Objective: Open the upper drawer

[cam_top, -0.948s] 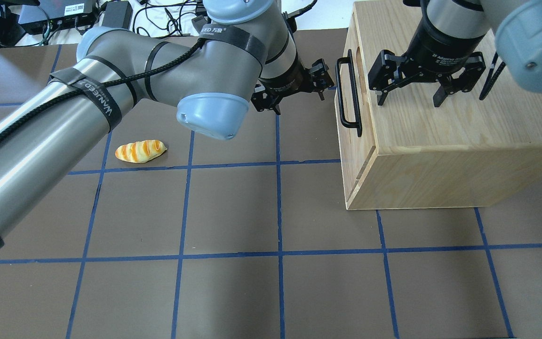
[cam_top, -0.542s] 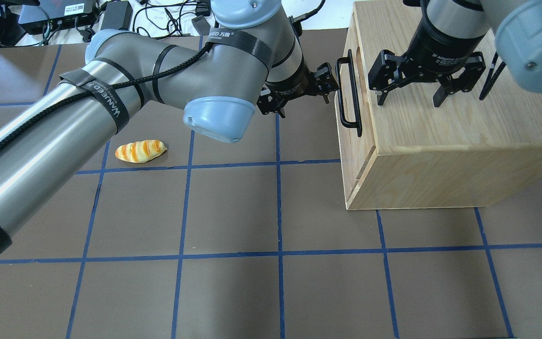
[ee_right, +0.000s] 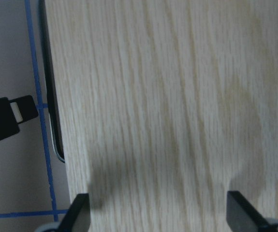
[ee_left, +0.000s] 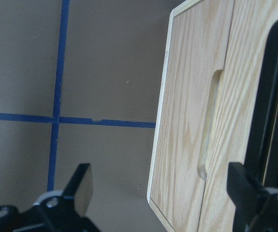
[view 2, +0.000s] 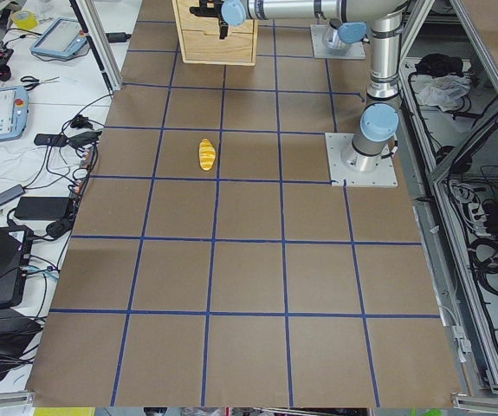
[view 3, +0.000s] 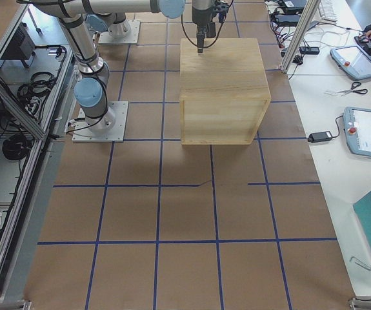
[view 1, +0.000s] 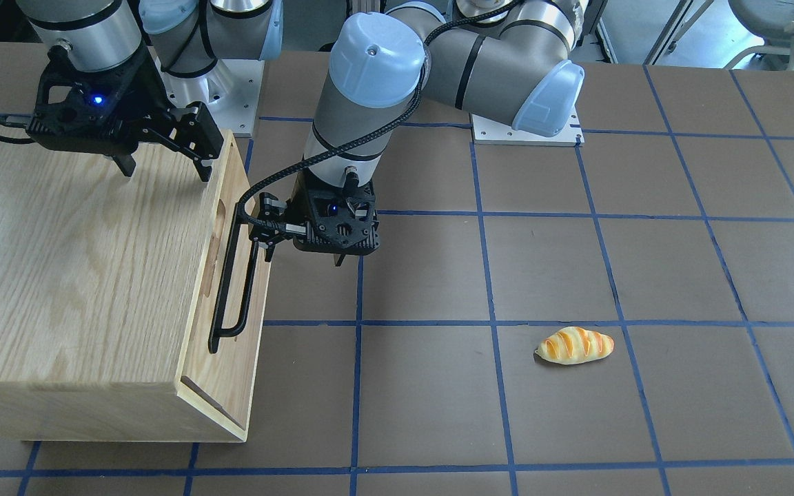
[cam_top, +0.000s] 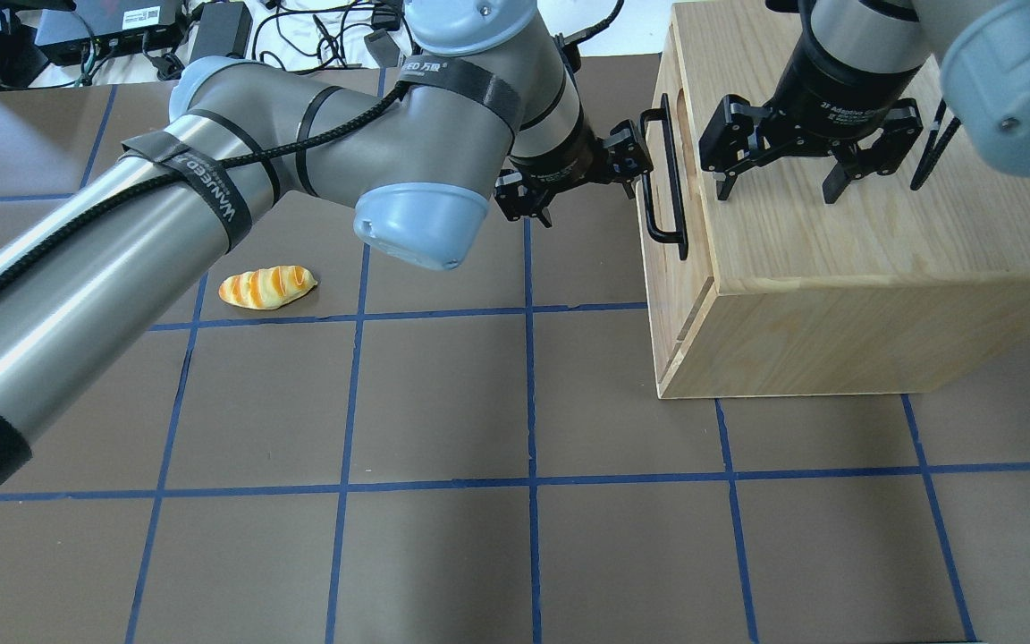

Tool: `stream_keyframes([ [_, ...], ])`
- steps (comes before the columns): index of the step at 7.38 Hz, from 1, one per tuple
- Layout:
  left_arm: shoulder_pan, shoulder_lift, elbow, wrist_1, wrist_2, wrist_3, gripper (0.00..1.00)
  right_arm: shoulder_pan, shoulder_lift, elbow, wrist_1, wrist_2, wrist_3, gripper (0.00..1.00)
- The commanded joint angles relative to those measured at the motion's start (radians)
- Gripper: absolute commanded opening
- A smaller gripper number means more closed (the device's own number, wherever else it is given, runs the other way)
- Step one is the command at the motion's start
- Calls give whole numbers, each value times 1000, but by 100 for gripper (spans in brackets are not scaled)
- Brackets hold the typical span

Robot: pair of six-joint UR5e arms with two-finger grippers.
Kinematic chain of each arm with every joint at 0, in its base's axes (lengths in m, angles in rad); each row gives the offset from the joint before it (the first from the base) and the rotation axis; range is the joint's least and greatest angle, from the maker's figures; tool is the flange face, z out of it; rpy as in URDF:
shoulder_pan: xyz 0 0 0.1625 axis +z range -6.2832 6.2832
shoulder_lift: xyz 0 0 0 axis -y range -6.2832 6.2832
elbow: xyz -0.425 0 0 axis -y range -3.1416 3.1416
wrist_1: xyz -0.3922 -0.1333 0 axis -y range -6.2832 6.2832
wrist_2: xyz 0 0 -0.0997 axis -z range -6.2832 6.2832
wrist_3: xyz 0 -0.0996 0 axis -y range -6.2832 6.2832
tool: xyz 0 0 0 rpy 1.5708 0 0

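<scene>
The upper drawer (ee_left: 238,63) is shut in the wooden cabinet (cam_top: 837,268), just under the cabinet's top. Its oblong slot (view 1: 216,234) and black bar handle (cam_top: 662,179) face my left arm. My left gripper (cam_top: 579,182) is open and empty, right beside the handle; one fingertip (view 1: 266,244) is next to the bar's far end. In the left wrist view the gripper (ee_left: 163,193) frames the slot, with the handle (ee_left: 276,96) behind one finger. Whether it touches, I cannot tell. My right gripper (cam_top: 776,192) is open and empty over the cabinet top, also in the front view (view 1: 166,171).
A toy bread roll (cam_top: 266,287) lies on the brown mat left of the cabinet, but right of it in the front view (view 1: 575,345). Cables and boxes (cam_top: 104,31) lie past the table's far edge. The mat (cam_top: 524,537) has blue grid tape.
My left gripper has moved only slightly right, still beside the handle. It stays open. The right arm and the drawer have not moved.
</scene>
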Motion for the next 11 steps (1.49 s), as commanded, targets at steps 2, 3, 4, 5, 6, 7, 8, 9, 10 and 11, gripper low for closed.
stream_keyframes([
  [2, 1, -3, 25, 8, -31, -53, 100, 0, 0, 0, 0, 0, 0, 100],
  [3, 1, -5, 25, 8, -31, -68, 100, 0, 0, 0, 0, 0, 0, 100],
  [4, 1, -11, 25, 10, -29, -88, 100, 0, 0, 0, 0, 1, 0, 100],
  [5, -1, -15, 26, 10, -29, -94, 100, 0, 0, 0, 0, 0, 0, 100],
  [6, -1, -18, 25, 10, -31, -105, 100, 0, 0, 0, 0, 0, 0, 100],
  [7, -4, -28, 25, 10, -31, -125, 100, 0, 0, 0, 0, 1, 0, 100],
  [8, -7, -38, 28, 11, -29, -128, 100, 0, 0, 0, 0, 0, 0, 100],
  [9, -9, -43, 42, 11, -31, -139, 100, 0, 0, 0, 0, 0, 0, 100],
  [10, -9, -46, 57, 10, -31, -148, 100, 0, 0, 0, 0, 0, 0, 100],
  [11, -10, -51, 59, 11, -31, -150, 100, 0, 0, 0, 0, 0, 0, 100],
])
